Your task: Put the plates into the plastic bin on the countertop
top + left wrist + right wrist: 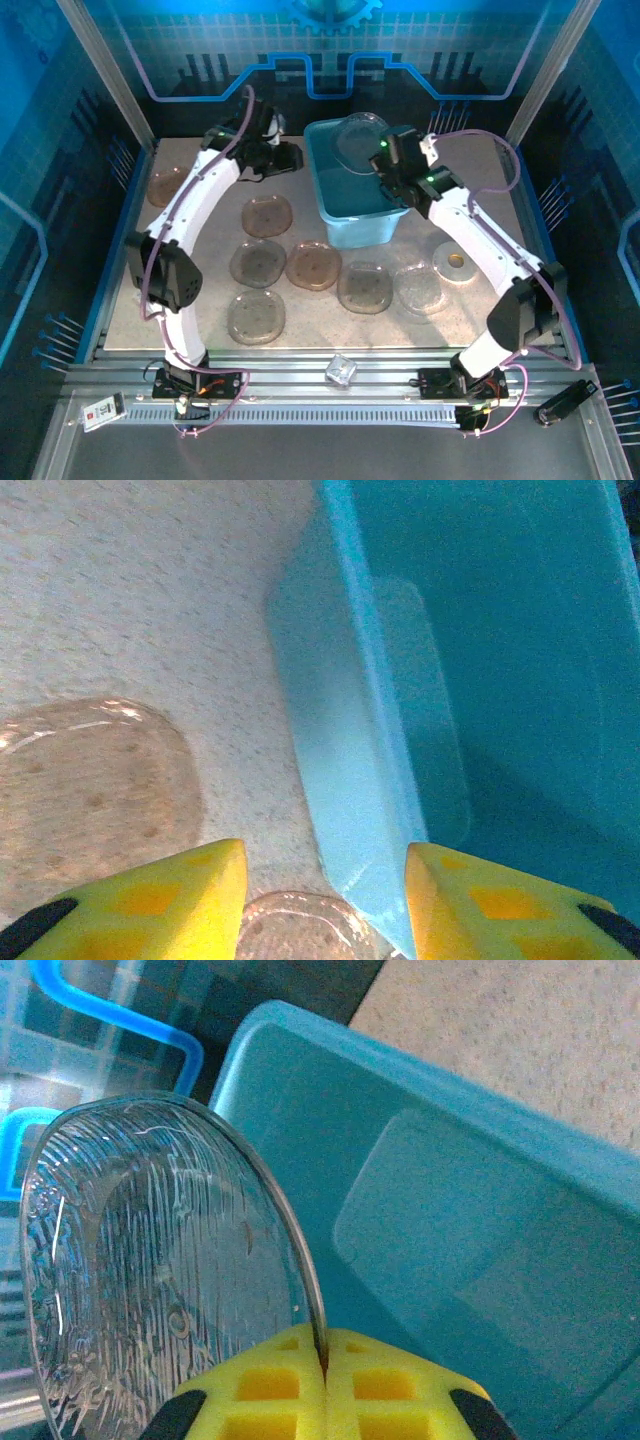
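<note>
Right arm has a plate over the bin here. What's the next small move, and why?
Probably lower the right end effector slightly and open it. It is shut on the edge of the clear plate, which hangs over the plastic bin, so releasing should drop it inside.

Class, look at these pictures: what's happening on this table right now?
The right gripper is shut on the edge of a clear plate, holding it tilted above the teal plastic bin. The left gripper is open, holding nothing, beside the bin's outer wall. Several brownish plates lie on the countertop, not yet binned.
</note>
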Robot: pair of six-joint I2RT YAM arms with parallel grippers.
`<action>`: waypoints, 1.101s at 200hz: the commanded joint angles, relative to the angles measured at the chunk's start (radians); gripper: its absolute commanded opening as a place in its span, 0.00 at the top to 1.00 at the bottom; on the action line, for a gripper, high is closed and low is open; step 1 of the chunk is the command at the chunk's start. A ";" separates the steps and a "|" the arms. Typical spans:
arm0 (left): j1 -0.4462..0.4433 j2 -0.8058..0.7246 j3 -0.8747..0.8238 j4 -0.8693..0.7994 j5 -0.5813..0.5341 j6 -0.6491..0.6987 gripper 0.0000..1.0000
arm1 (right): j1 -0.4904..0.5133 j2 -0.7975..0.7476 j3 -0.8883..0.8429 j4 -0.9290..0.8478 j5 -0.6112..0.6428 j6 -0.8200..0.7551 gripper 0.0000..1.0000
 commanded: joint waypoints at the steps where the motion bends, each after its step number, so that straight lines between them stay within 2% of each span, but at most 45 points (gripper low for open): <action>1: 0.034 -0.049 -0.049 0.031 0.021 -0.003 0.53 | 0.038 0.068 0.084 -0.107 0.106 0.201 1.00; 28: 0.083 -0.091 -0.122 0.062 0.035 -0.007 0.52 | 0.069 0.171 0.190 -0.219 0.158 0.317 1.00; 107: 0.198 -0.174 -0.280 0.110 0.070 -0.012 0.52 | 0.096 0.432 0.434 -0.376 0.211 0.490 1.00; 220: 0.238 -0.189 -0.337 0.131 0.081 -0.015 0.52 | 0.086 0.663 0.605 -0.405 0.208 0.565 1.00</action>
